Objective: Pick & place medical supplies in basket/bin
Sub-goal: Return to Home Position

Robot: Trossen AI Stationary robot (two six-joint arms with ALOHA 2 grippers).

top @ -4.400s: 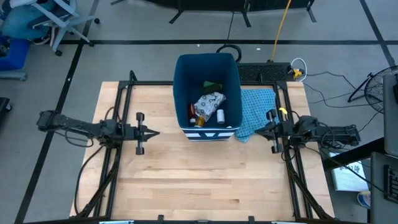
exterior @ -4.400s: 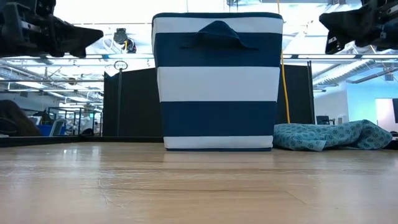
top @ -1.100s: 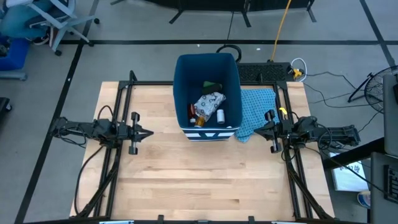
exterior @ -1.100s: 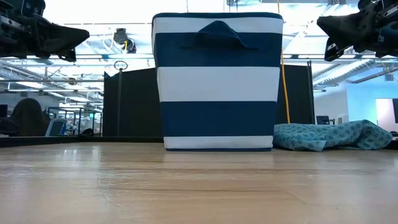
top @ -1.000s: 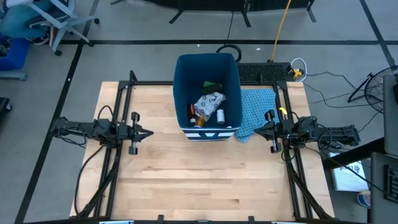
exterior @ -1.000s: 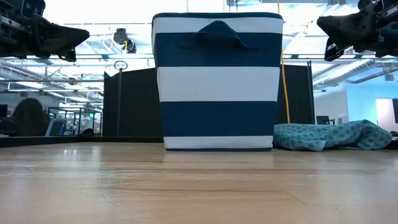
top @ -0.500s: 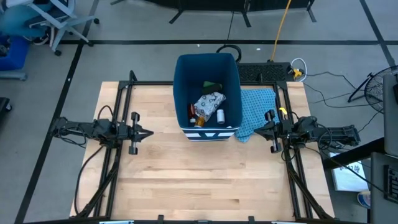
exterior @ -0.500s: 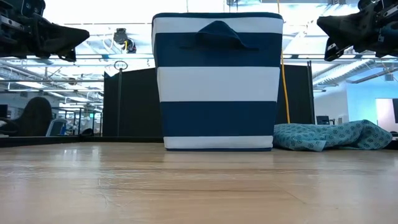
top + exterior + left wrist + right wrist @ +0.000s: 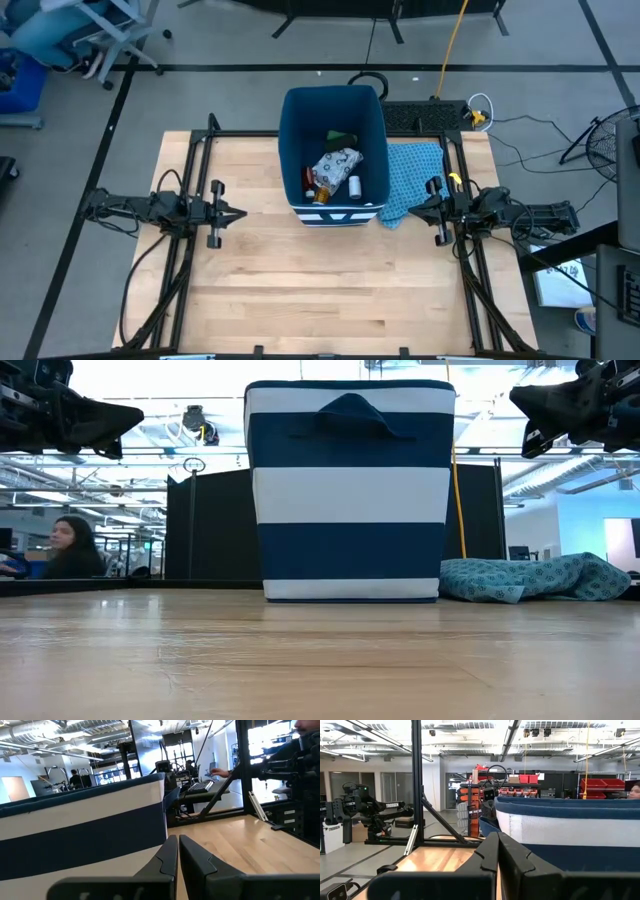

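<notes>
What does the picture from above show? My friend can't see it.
A deep blue bin holding small medical supplies stands at the far edge of the wooden table, a light blue cloth beside it. The left gripper and right gripper hang shut at either side, holding nothing.

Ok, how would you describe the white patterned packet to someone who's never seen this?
Look into the blue striped bin at the far edge of the wooden table. The packet lies in its middle: soft, crumpled, white with dark print, bigger than the green box and small white bottle beside it.
</notes>
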